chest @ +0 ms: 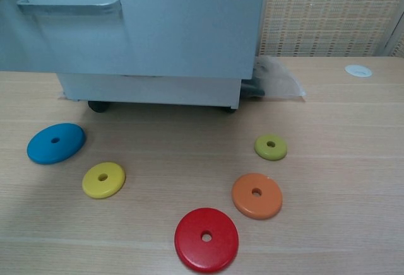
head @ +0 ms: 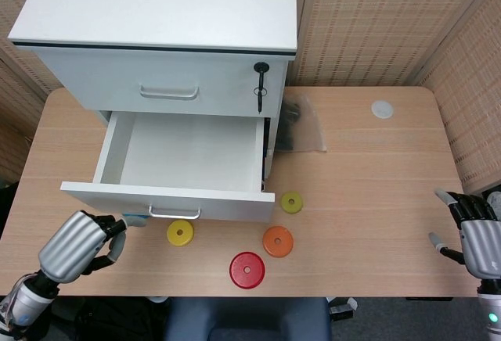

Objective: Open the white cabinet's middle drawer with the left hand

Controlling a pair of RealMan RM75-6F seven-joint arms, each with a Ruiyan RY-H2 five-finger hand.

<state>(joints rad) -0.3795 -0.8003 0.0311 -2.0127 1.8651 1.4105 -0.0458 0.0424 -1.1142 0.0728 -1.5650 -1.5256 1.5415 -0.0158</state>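
Observation:
The white cabinet (head: 164,12) stands at the back left of the table. Its middle drawer (head: 184,157) is pulled far out and shows an empty inside. The drawer's metal handle (head: 174,214) is free, and in the chest view the handle (chest: 69,5) sits at the top left on the drawer front (chest: 158,23). My left hand (head: 74,245) is below and left of the handle, near the table's front edge, fingers curled in and holding nothing. My right hand (head: 476,235) rests at the far right edge with its fingers apart. Neither hand shows in the chest view.
Flat discs lie in front of the drawer: yellow (head: 180,233), orange (head: 277,240), red (head: 246,268), olive green (head: 291,202) and blue (chest: 55,142). A clear plastic bag (head: 301,126) lies right of the cabinet. A key (head: 260,83) hangs from the top drawer's lock.

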